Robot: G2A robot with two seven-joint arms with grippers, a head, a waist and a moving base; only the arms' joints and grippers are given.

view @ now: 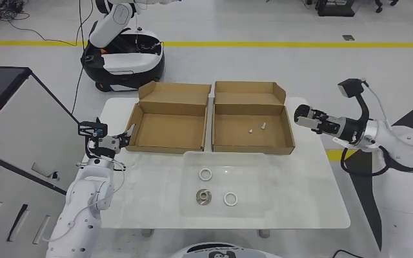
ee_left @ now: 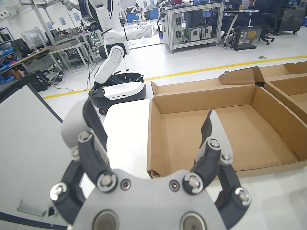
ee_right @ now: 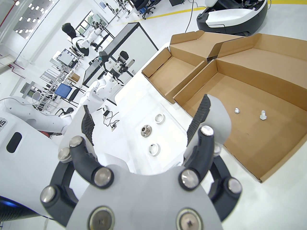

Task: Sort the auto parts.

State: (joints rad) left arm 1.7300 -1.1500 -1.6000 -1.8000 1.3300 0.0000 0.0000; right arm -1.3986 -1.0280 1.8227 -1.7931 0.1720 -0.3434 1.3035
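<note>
R pincer (ee_right: 145, 107) open, nothing in it, hovering at edge of the white bench (view: 310, 193). Closest to it: shallow brown cardboard box (ee_right: 251, 144) w/ two small silver bolts (ee_right: 262, 115) on its floor. Farther out, clear plastic tray (view: 251, 168) w/ two silver metal rings (ee_right: 159, 118) and a flanged silver hub (ee_right: 145, 130). L pincer (ee_left: 150, 112) also open, unloaded, just short of second brown cardboard box (ee_left: 239, 130). Looks mid-sort, betw. picks. Next prob. a turn of the L wrist beside its box, R pincer staying still.
</note>
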